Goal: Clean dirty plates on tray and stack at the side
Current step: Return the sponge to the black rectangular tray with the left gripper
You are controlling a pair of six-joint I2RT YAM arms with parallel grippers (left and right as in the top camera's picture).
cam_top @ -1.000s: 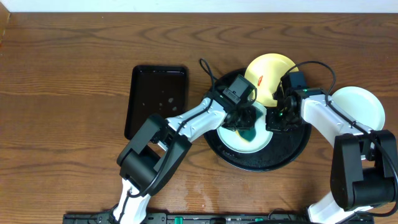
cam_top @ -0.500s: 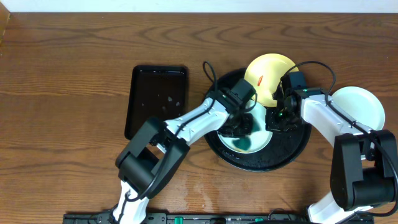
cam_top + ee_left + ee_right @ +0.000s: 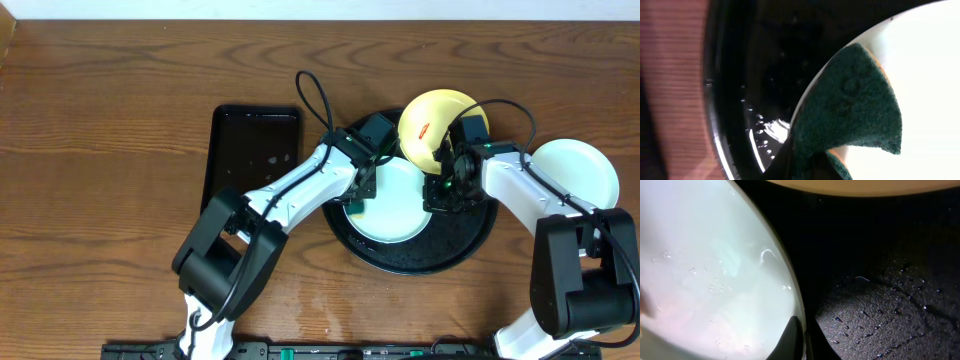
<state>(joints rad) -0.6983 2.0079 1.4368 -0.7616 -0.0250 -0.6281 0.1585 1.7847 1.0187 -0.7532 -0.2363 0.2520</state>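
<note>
1. The left tool [image 3: 362, 190] grips the green sponge [image 3: 850, 107], moving left over the near-left rim of the mint plate [image 3: 395, 210] inside the tray [image 3: 460, 250]
2. So the plate's whole face lies to that tool's right, toward the right tool [image 3: 440, 192] at the opposite rim; clamped or loose, I cannot tell
3. The smeared yellow plate [image 3: 430, 125] waits ahead and right, nearer the right tool

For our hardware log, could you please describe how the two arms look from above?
The left arm and right arm both have white link shells joined by bulky black joint housings. A thin black cable loops loose near each wrist. Small green lights glow on the right arm's wrist.
</note>
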